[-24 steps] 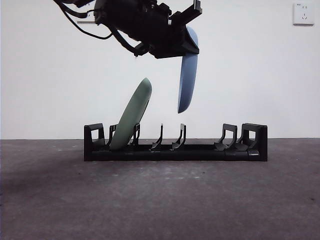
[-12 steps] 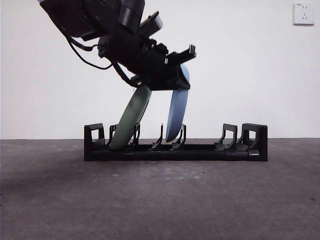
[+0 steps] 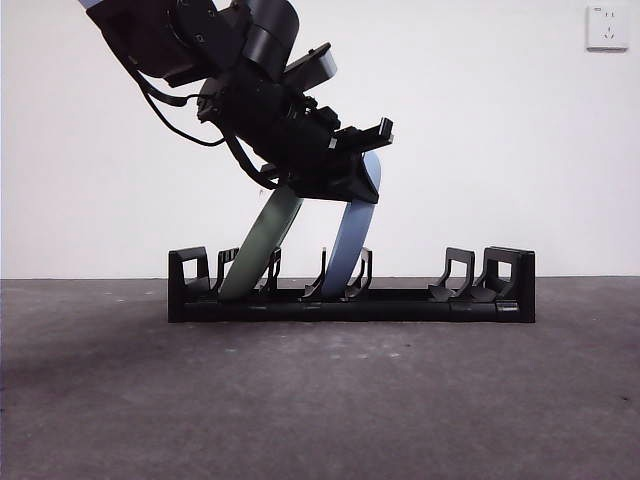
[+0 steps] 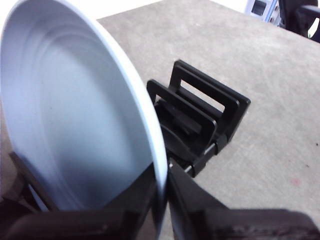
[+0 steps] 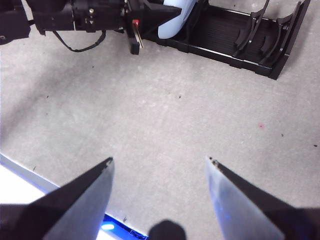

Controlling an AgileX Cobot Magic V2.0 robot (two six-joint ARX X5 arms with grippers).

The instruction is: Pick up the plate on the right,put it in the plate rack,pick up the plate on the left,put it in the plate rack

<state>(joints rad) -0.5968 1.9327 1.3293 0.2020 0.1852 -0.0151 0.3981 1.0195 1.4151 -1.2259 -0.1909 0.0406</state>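
A long, low black plate rack (image 3: pixel 350 290) sits on a grey bench (image 3: pixel 320 400) in front of a plain white wall (image 3: pixel 500 150). The rack has blocky raised ends and pairs of curved upright prongs along its length.

A pale green plate (image 3: pixel 258 248) stands on edge in the slot nearest one end of the rack, leaning over at a slant. One slot further along, near the middle of the rack, a pale blue plate (image 3: pixel 350 245) also stands on edge. Its lower rim rests between a pair of prongs, and it tilts the same way as the green one. In the left wrist view the blue plate (image 4: pixel 75 115) looks smooth and shallow, with a thin, lighter rim.

The left gripper (image 3: pixel 345 170), big and dark, reaches down from above and pinches the top rim of the blue plate between its two black jaws.

The right gripper (image 5: pixel 159 162) hangs over bare bench, well apart from the rack (image 5: pixel 240 35), with its jaws spread wide and nothing between them.
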